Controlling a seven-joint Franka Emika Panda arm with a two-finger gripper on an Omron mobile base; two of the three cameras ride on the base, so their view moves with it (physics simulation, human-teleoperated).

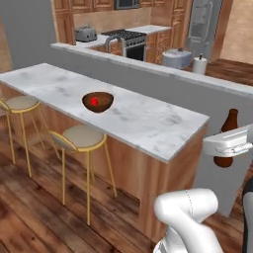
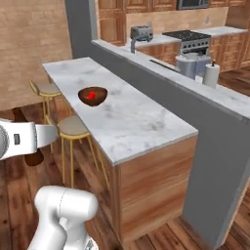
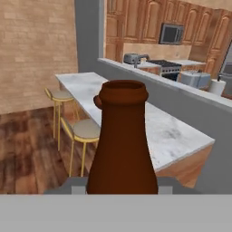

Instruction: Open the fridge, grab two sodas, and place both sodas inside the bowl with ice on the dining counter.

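One soda, the red can (image 1: 94, 102), is lying inside the bowl (image 1: 98, 101), which is sitting on the dining counter (image 1: 143, 123) well in from that counter's edges. The second soda, the brown bottle (image 1: 228, 129), is riding upright in the tool (image 1: 230, 146), off the counter's near end and well apart from the bowl. The tool is clamping the bottle low on its body, so the neck is rising straight up in the hand view (image 3: 123, 136); judged, the upright carry is keeping the bottle steady for a drop from above.

Ice is too small to make out in the bowl. The fridge (image 1: 205, 27) is standing far behind the counter, beyond the grey ledge (image 1: 163, 69).

Open room: bare marble is lying all round the bowl, and nothing is standing between the counter's near end and the bowl. Two stools (image 1: 79, 138) are tucked along the counter's open long side, below the slab. The ledge is walling off the counter's far side, so the approach is likely coming over the near end or from above.
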